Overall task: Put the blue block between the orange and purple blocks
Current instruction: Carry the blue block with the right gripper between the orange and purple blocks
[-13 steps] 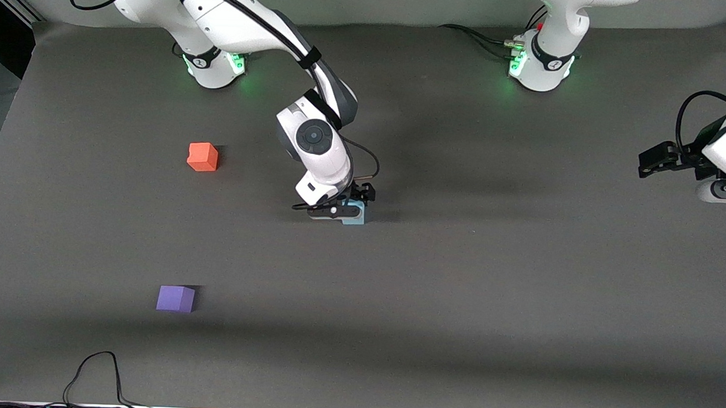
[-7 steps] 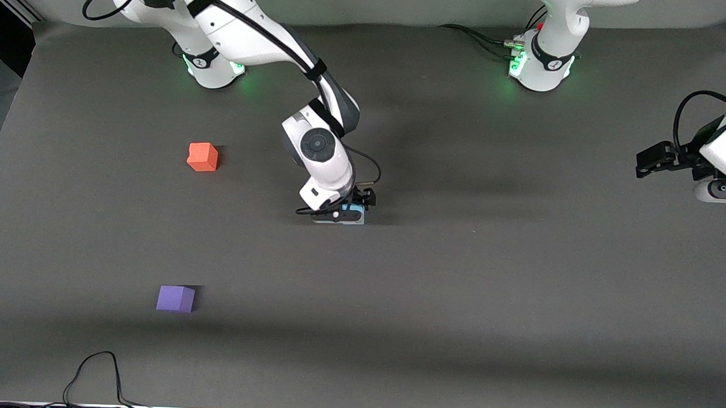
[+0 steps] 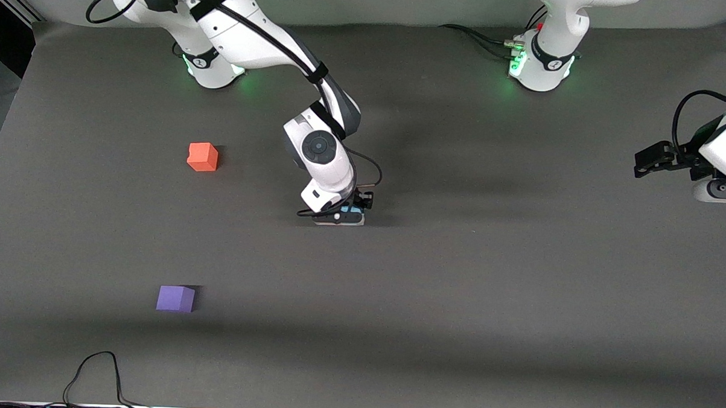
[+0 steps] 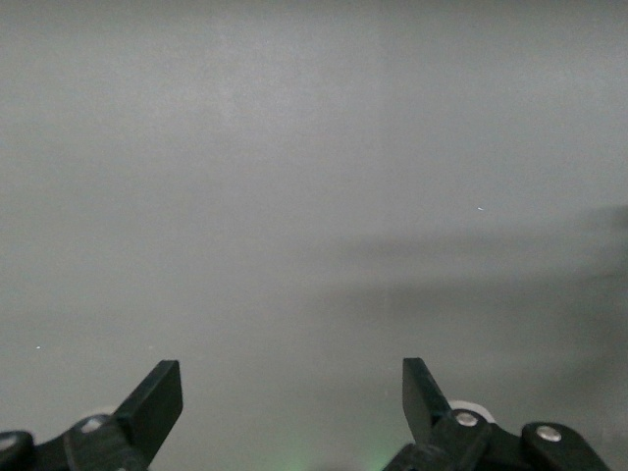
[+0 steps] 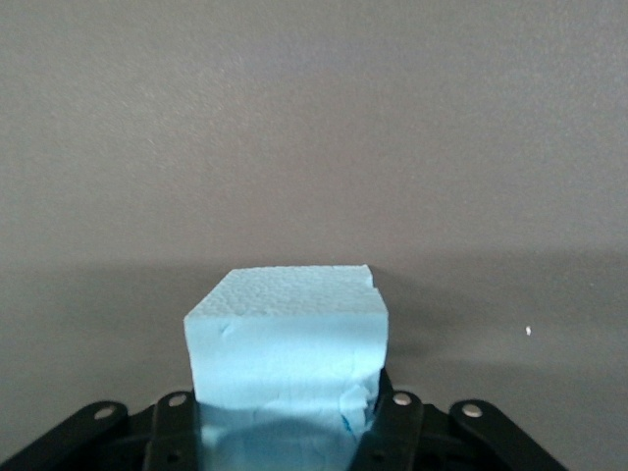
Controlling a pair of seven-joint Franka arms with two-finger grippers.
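The light blue block point(image 3: 354, 218) sits on the grey mat near the table's middle, mostly hidden under my right gripper point(image 3: 344, 218). In the right wrist view the blue block point(image 5: 285, 339) fills the gap of the right gripper point(image 5: 287, 417), and both fingers press against its sides. The orange block point(image 3: 203, 157) lies toward the right arm's end. The purple block point(image 3: 175, 298) lies nearer the front camera than the orange one. My left gripper point(image 3: 642, 162) waits open and empty at the left arm's end, and its wrist view point(image 4: 291, 378) shows only bare mat.
A black cable point(image 3: 97, 370) loops on the mat at the edge nearest the front camera, near the purple block. The two arm bases point(image 3: 214, 66) point(image 3: 540, 68) stand along the back edge.
My right gripper has come down lower over the blue block, so less of the block shows in the front view. The left arm and the other blocks have not moved.
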